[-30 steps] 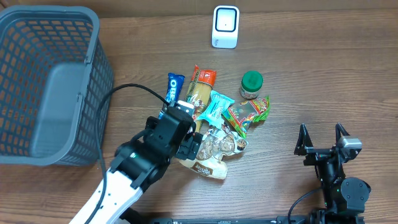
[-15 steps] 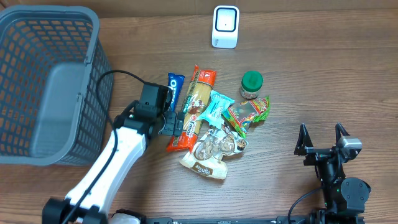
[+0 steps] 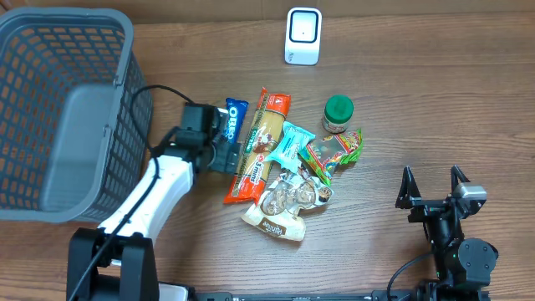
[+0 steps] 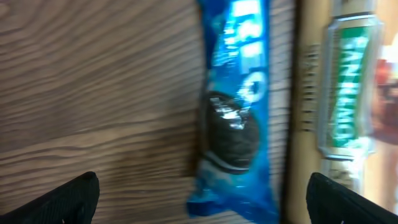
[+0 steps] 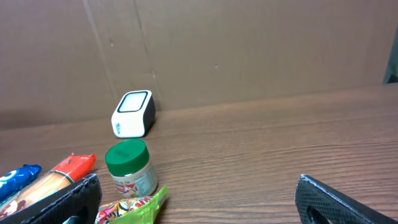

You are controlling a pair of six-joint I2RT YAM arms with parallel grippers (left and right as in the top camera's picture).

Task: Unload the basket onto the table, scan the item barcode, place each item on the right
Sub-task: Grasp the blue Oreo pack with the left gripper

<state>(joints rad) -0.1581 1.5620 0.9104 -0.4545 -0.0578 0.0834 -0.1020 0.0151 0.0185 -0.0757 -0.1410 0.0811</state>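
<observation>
Starting at the near edge, the right gripper (image 3: 432, 189) is parked on its own at the front right of the wooden table (image 3: 435, 92), fingers spread wide with nothing between them, well apart from the pile of groceries. Closest bit of the pile is a clear crinkly bag (image 3: 282, 202) with a brown label end, lying flat. Just past that a long orange pasta packet (image 3: 257, 152) runs diagonally, with a light blue snack wrapper (image 3: 293, 140) and a green snack pouch (image 3: 333, 151) on its right. The left gripper (image 3: 219, 147) hangs over the left side of the pile, fingers wide open and not grasping anything. The left wrist view is blurry, but it shows the Oreo pack (image 4: 233, 118) lying flat on the wood between the two fingertips (image 4: 69, 200), right beside the pasta packet; can't tell if either finger actually touches it. From overhead only the far end of the Oreo pack (image 3: 236, 112) pokes out past the gripper. A bit further back stands a small jar with a green lid (image 3: 338, 112), upright. Way over on the left is a big grey mesh basket (image 3: 127, 58). Furthest away, the white barcode scanner (image 3: 303, 36) stands upright, well apart from the Oreo pack
</observation>
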